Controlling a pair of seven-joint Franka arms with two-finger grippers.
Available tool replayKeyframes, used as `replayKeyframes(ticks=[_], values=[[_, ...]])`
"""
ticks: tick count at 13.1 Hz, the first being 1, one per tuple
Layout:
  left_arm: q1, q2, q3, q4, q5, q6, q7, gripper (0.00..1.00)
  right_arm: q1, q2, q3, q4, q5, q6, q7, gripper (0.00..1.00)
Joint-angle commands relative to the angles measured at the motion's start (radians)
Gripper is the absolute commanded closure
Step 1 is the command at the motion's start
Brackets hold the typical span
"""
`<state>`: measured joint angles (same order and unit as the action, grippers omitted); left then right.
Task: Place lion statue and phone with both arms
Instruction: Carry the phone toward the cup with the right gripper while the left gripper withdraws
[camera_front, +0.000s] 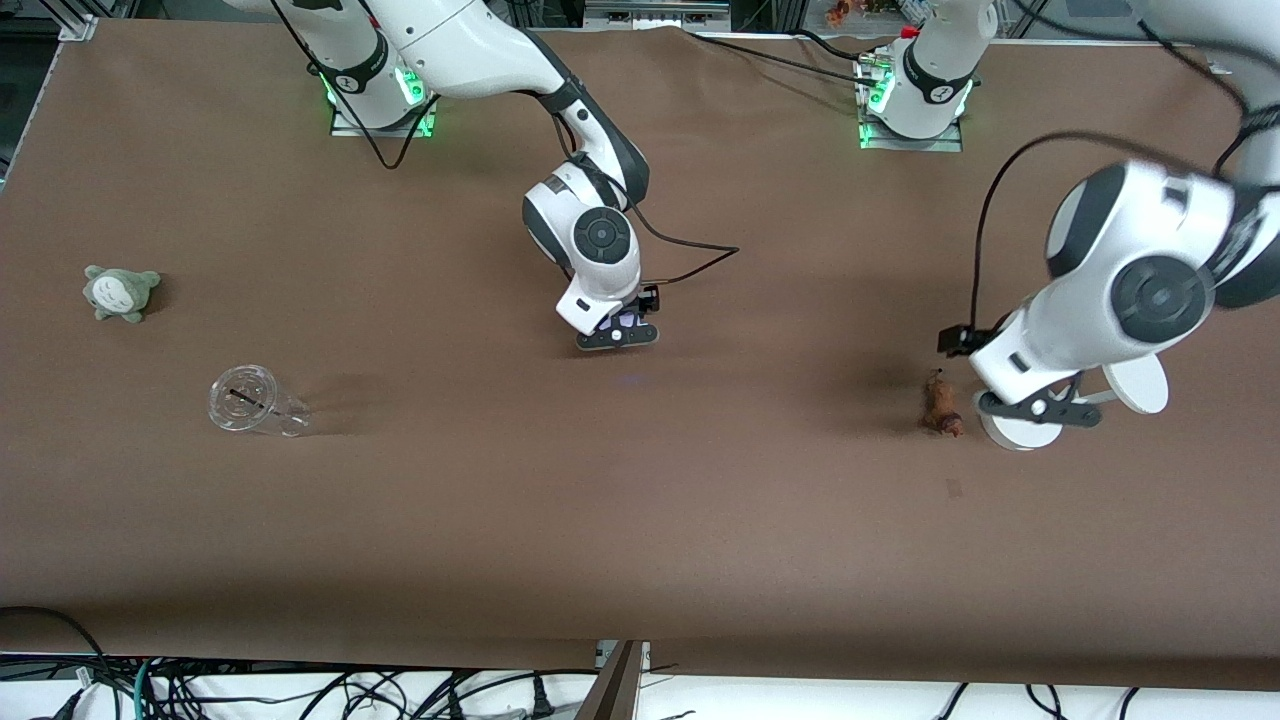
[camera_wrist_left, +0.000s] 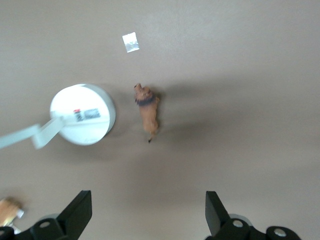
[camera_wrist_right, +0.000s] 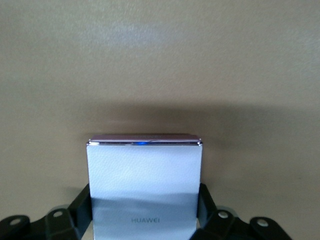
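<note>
The lion statue (camera_front: 941, 405) lies on the brown table toward the left arm's end, close beside a white round-based stand (camera_front: 1008, 432). It also shows in the left wrist view (camera_wrist_left: 147, 111). My left gripper (camera_front: 1035, 408) hangs over the stand's base, open and empty (camera_wrist_left: 148, 215), with the lion apart from its fingers. My right gripper (camera_front: 618, 338) is shut on the phone (camera_front: 625, 322) and holds it low over the middle of the table. In the right wrist view the pale lavender-white phone (camera_wrist_right: 145, 170) sits between the fingers (camera_wrist_right: 207, 205).
The stand's disc (camera_front: 1137, 384) sticks out beside its base (camera_wrist_left: 82, 114). A small pale patch (camera_wrist_left: 130, 42) lies on the table near the lion. A clear cup (camera_front: 250, 402) on its side and a grey-green plush (camera_front: 120, 292) are toward the right arm's end.
</note>
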<state>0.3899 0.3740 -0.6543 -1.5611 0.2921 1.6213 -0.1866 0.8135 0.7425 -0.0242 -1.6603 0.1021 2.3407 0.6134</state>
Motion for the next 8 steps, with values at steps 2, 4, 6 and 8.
replayKeyframes(ticks=[2, 4, 6, 8], values=[[0.012, -0.067, -0.021, 0.124, -0.045, -0.176, 0.007, 0.0, 0.001, -0.032, -0.088, -0.006, 0.008, -0.007, -0.023, 0.51], [0.018, -0.092, -0.016, 0.156, -0.076, -0.201, 0.009, 0.0, 0.0, -0.04, -0.141, -0.006, 0.01, -0.017, -0.058, 0.51], [-0.003, -0.139, 0.039, 0.168, -0.109, -0.198, 0.01, 0.0, -0.002, -0.048, -0.21, -0.003, 0.011, -0.076, -0.11, 0.51], [-0.159, -0.205, 0.282, 0.15, -0.221, -0.187, 0.01, 0.0, -0.049, -0.061, -0.244, -0.003, 0.013, -0.121, -0.193, 0.51]])
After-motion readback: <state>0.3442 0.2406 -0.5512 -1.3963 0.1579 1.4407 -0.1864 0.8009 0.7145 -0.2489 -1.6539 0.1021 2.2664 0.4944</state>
